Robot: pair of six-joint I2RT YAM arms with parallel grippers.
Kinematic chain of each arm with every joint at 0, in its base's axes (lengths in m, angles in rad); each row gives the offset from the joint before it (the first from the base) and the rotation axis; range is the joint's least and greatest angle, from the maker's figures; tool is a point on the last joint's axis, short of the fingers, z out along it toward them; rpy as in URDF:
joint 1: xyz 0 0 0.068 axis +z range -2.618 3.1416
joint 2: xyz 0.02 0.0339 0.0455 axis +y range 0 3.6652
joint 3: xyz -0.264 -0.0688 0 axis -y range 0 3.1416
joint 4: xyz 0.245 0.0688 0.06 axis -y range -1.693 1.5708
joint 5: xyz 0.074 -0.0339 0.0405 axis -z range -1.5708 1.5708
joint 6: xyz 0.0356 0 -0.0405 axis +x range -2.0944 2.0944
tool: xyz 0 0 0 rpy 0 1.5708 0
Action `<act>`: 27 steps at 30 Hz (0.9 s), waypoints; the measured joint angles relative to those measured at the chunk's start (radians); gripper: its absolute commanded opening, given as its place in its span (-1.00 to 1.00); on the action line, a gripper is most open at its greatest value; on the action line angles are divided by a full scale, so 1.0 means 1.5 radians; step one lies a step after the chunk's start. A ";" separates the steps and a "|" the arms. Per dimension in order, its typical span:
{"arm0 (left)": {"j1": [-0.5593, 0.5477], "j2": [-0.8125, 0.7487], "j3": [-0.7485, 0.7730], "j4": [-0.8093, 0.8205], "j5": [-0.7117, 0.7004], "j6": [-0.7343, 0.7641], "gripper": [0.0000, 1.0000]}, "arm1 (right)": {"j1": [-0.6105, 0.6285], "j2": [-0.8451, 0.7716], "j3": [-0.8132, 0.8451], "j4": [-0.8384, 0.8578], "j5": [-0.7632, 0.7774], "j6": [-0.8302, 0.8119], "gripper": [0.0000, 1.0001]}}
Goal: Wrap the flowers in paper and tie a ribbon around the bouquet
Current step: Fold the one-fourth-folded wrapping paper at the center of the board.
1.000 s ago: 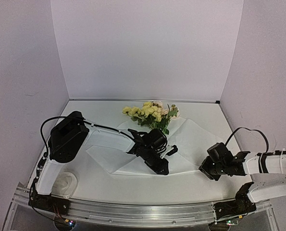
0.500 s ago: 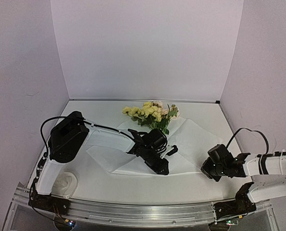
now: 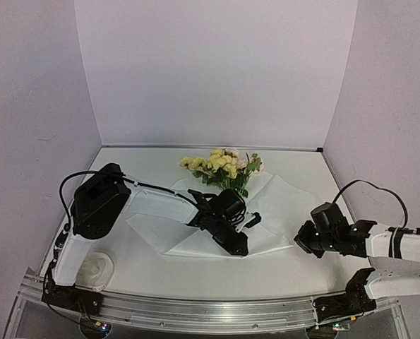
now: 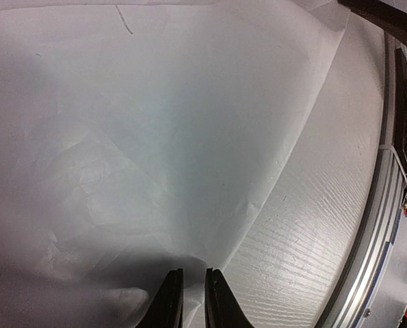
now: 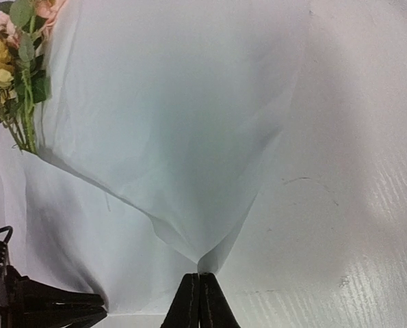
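The flowers [image 3: 220, 165], yellow and cream, lie at the far end of the white paper [image 3: 284, 205] spread on the table; their blooms and green stems show at the upper left of the right wrist view [image 5: 17, 68]. My right gripper [image 3: 300, 244] [image 5: 200, 279] is shut on the paper's [image 5: 182, 123] right corner, which rises off the table into a peak. My left gripper [image 3: 240, 248] [image 4: 193, 281] sits at the sheet's near edge, its jaws nearly together with a fold of the paper [image 4: 189, 123] between them. The stems' lower ends lie in the open just beyond my left gripper.
A pale rounded thing [image 3: 97, 269] lies by the left arm's base; I cannot tell whether it is the ribbon. The metal rail [image 3: 210, 311] runs along the near table edge. Lilac walls stand at the back and both sides.
My right gripper has closed on the paper's right corner and risen a little, its arm lifting. The left arm and the flowers have stayed where they were.
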 measured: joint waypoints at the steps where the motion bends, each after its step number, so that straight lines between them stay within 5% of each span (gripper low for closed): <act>1: 0.000 0.000 0.000 0.000 -0.002 0.000 -0.73 | 0.001 0.000 0.005 0.000 -0.003 -0.004 -1.00; 27: -0.015 0.001 0.002 0.009 -0.066 -0.013 -0.74 | 0.074 0.038 0.162 -0.039 -0.040 -0.158 -1.00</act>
